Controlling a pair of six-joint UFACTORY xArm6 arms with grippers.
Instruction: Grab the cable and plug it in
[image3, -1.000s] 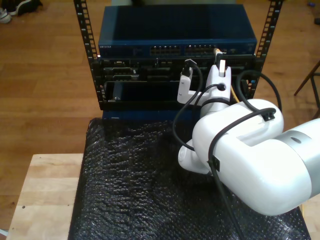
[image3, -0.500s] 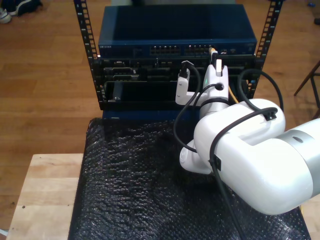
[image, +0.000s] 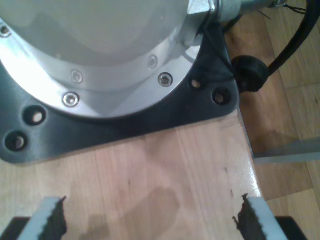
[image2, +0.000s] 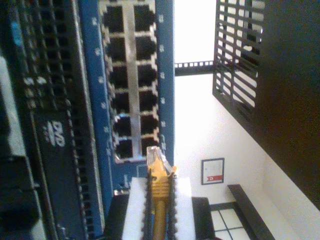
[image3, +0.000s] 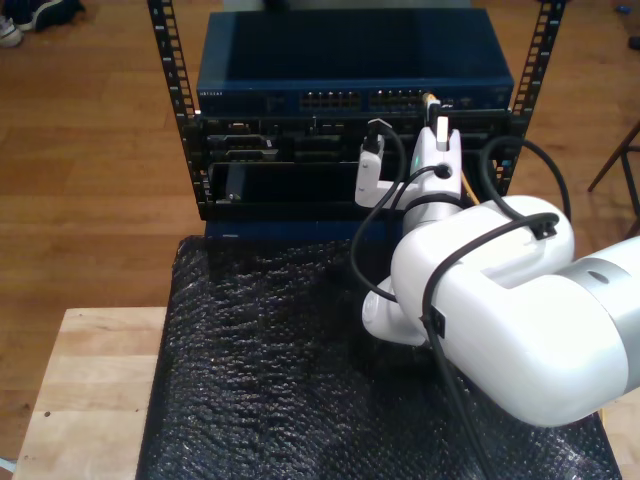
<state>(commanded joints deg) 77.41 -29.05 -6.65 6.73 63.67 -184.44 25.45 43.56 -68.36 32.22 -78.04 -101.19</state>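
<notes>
Exterior view, left to right: wooden table with bare wood at the view's left, black bubble-wrap mat mid, white arm at the view's right reaching to the rack.

My second gripper was clamped on the cable, plug poking out past the pads, tip just short of the blue switch face. In the second wrist view the plug sat beside the port block, near its end ports, not inside any.

Risks, as I judged them: plug looked slightly off the port opening, so a straight push could jam it on the blue bezel or bend the clip; the cable could slip back through the pads under push load. The black arm cables hung close to the rack front and could snag.

Room: tight at the switch face, rack posts either side, open space back over the mat.

My first gripper was wide open, holding nothing, over bare wood by an arm's base plate.
</notes>
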